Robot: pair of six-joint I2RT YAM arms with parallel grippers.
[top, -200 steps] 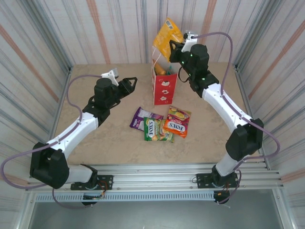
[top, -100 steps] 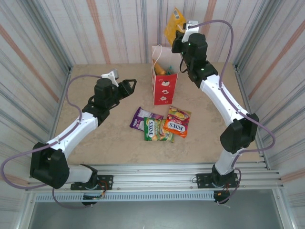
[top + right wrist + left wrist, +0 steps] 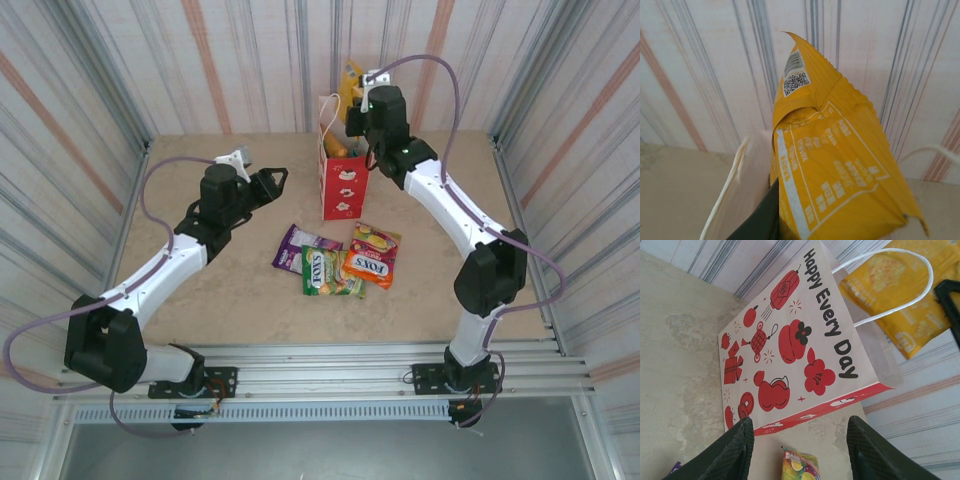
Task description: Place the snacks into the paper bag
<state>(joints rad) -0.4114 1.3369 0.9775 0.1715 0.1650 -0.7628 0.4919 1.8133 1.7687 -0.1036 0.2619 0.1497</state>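
Note:
The paper bag (image 3: 345,185) stands upright at the back middle of the table, with an orange packet (image 3: 337,149) showing in its mouth. My right gripper (image 3: 353,108) is shut on an orange-yellow snack packet (image 3: 350,78) right over the bag's mouth. In the right wrist view that packet (image 3: 840,165) covers most of the jaws, with one dark finger (image 3: 762,220) beside it and the bag's rim (image 3: 747,165) below. My left gripper (image 3: 276,180) hangs open left of the bag (image 3: 790,340), holding nothing. More snacks lie in front: purple (image 3: 297,246), green-white (image 3: 325,272), red-orange FOX'S (image 3: 368,266).
The top end of the red-orange FOX'S packet shows between my left fingers. The bag's white cord handle (image 3: 900,290) loops up. Striped walls close in the back and both sides.
My right gripper has moved down a little and turned with the orange-yellow packet, above the bag's mouth. The left arm has not moved.

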